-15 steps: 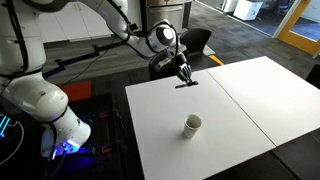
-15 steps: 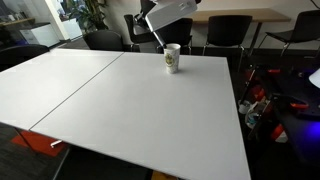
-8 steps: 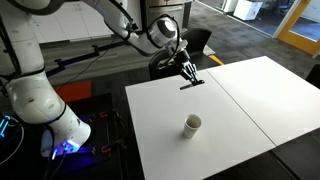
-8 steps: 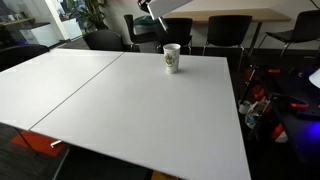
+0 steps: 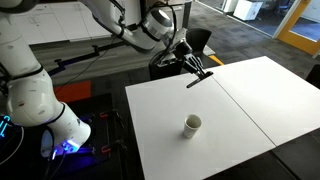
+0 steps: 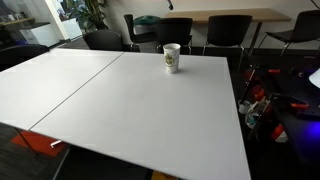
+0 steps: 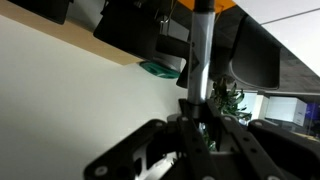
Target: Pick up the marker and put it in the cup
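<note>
In an exterior view my gripper [image 5: 194, 66] is shut on the marker [image 5: 200, 76], a thin black stick that hangs tilted in the air high above the white table [image 5: 250, 100]. The white cup [image 5: 192, 124] stands upright on the table, about straight below the gripper. The cup also shows in an exterior view [image 6: 172, 57] near the table's far edge; the gripper is out of that frame. In the wrist view the marker [image 7: 201, 45] runs up between the dark fingers [image 7: 197, 108].
Black office chairs [image 6: 228, 30] and another table stand behind the white table [image 6: 120, 110]. The robot's white base [image 5: 45, 105] and a black stand are off the table's side. Cables and gear [image 6: 270, 105] lie on the floor beside the table.
The gripper has lifted the marker up off the table and carried it a little sideways. The arm has risen out of the top of the view where it showed behind the cup.
</note>
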Robot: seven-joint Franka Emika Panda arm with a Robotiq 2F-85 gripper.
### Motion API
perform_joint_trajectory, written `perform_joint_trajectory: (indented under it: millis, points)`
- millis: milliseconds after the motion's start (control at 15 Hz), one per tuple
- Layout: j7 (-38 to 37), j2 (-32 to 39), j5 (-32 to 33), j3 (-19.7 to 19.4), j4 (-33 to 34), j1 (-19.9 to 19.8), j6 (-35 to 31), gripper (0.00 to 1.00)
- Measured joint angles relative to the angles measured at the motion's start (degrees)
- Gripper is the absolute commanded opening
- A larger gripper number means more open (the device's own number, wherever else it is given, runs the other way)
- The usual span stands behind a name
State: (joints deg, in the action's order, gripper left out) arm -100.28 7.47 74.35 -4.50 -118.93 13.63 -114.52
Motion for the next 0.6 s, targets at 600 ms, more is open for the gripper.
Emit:
perform_joint_trajectory:
  millis: [600]
  points:
    - [-1.2,-4.3,8.0,2.2,-4.1,-8.1,-1.9,0.05]
